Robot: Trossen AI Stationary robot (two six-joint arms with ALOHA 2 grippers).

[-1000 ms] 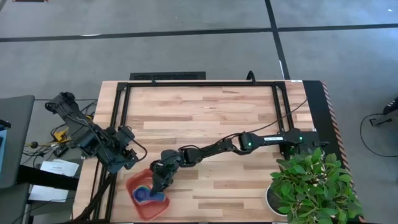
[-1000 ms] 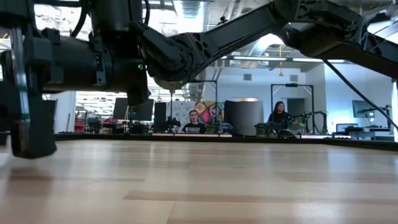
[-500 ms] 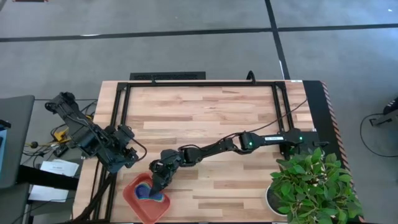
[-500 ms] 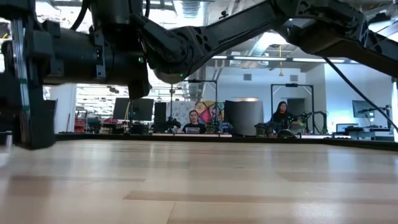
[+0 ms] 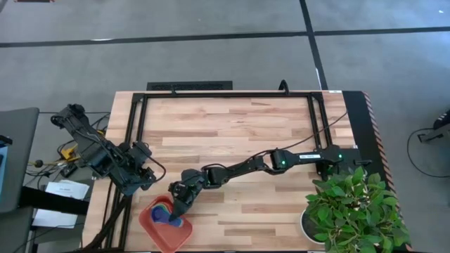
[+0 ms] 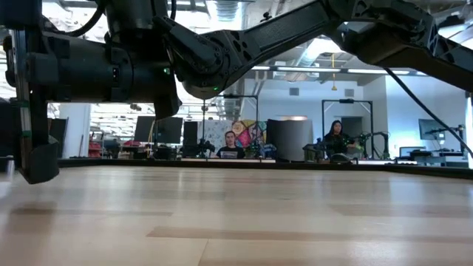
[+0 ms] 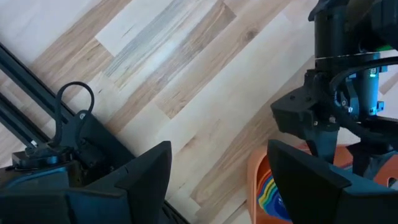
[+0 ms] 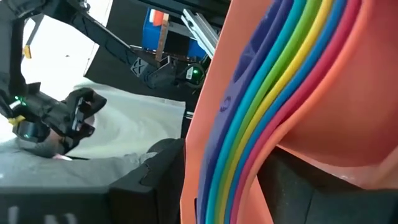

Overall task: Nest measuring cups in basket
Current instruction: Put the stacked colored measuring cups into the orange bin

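High view: basket (image 5: 150, 226) at table (image 5: 232, 133) 7 o'clock corner, long axis 10-to-4. Nested measuring cups (image 5: 164, 212) inside. Right end effector (image 5: 175, 213) over cups, grip unclear. Left end effector (image 5: 143, 176) at 10 o'clock of basket, parted, empty.

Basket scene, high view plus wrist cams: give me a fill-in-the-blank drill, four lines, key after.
1. The shallow salmon-orange plastic basket sits at the table's front ____ corner.
2. The nested plastic measuring cups lie inside the ____.
3. The ____ gripper reaches over the basket.
4. The left gripper has its fingers ____.

Missing words: left; basket; right; open
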